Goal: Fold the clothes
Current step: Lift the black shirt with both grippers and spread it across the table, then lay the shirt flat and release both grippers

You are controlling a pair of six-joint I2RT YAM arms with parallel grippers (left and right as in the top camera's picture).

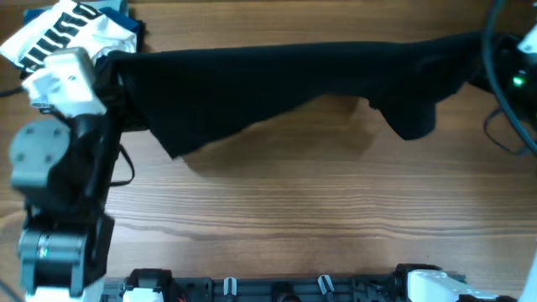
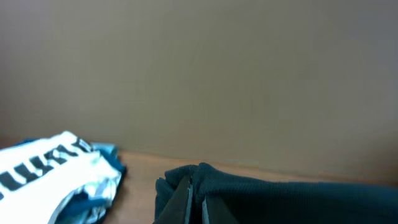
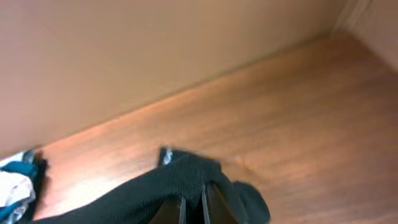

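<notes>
The large black soft-fabric shirt (image 1: pixel 285 84) is of one deep black seen from above (in the left wrist view the same cloth takes a dark teal tone). The crumpled white garment has thick black lettering. The bright blue folded cloth (image 1: pixel 126 15) is plain. The brown wooden table (image 1: pixel 294 201) has darker grain lines, and it looks more reddish in the right wrist view. The left arm (image 1: pixel 50 159) has white and grey shells with black parts. The plain beige wall (image 2: pixel 199 74) has no pattern. A small green light (image 1: pixel 518 81) glows.
</notes>
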